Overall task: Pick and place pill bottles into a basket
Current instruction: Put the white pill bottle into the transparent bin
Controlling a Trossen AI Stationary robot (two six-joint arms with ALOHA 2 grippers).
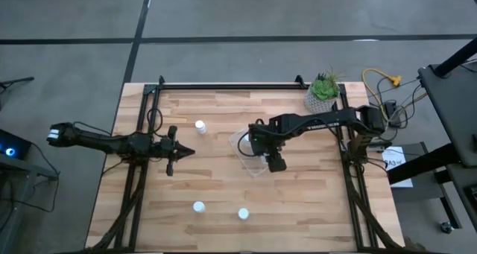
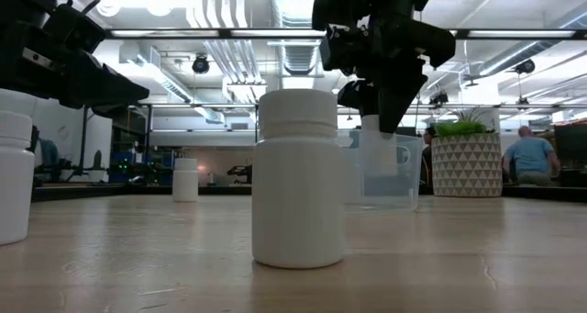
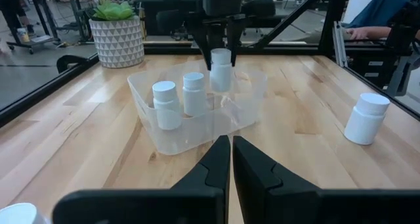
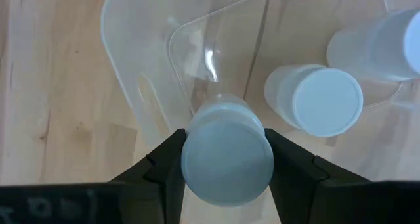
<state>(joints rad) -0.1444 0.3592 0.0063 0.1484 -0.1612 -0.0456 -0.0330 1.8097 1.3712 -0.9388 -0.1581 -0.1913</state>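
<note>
My right gripper (image 4: 226,159) clamped one pill bottle (image 4: 227,157) between its fingers, over the basket (image 3: 197,129); my left gripper (image 3: 231,159) sat closed, empty, beside it.

Clear basket (image 3: 172,133) holds two upright white pill bottles (image 3: 165,104).

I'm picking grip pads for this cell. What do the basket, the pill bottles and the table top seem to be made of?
Basket: clear, glossy thin plastic; bottles show through its walls. Pill bottles: opaque white plastic, smooth, matte to satin, ribbed cap edge. Table top: pale wood planks with visible grain and seams, probably sealed butcher block.
</note>
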